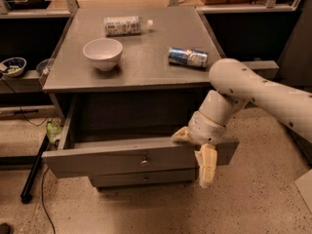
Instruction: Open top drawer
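The top drawer (pixel 107 161) of the grey cabinet (pixel 146 62) stands pulled out toward me, its inside dark and showing nothing. Its grey front carries a small round metal knob (pixel 144 159) at centre. My gripper (pixel 195 151) is at the right part of the drawer front, on its top edge. One pale finger (pixel 180 134) reaches behind the front and the other finger (pixel 207 167) hangs down before it, spread apart. My white arm comes in from the right. A slimmer drawer (pixel 146 178) below stays shut.
On the cabinet top lie a white bowl (pixel 103 53), a plastic bottle (pixel 124 25) on its side and a blue can (pixel 187 56). A small bowl (pixel 12 66) sits on a shelf at left. A black pole (pixel 34 174) and a cable lie on the floor at left.
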Robot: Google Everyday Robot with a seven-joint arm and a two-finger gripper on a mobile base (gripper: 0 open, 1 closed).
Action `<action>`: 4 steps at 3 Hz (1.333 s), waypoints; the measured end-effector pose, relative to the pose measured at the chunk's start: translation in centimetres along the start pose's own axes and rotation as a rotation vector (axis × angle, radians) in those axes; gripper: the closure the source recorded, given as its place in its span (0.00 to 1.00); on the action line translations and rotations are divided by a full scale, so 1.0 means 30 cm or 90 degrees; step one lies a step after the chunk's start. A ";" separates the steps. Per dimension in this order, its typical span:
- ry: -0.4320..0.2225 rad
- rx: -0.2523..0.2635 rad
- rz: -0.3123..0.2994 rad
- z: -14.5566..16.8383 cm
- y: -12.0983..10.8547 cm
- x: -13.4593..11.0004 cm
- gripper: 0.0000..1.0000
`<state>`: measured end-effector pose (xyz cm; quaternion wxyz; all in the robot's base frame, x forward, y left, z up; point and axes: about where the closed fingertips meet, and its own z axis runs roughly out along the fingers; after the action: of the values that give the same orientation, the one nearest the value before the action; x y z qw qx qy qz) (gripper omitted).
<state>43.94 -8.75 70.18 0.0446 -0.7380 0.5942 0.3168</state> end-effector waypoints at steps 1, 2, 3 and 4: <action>-0.016 -0.020 -0.028 0.020 0.061 0.001 0.00; -0.025 -0.032 -0.050 0.035 0.101 0.004 0.00; -0.032 -0.041 -0.066 0.052 0.159 0.021 0.00; -0.043 -0.051 -0.079 0.053 0.249 0.048 0.00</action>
<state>36.64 -11.43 70.49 0.0544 -0.7635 0.5323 0.3615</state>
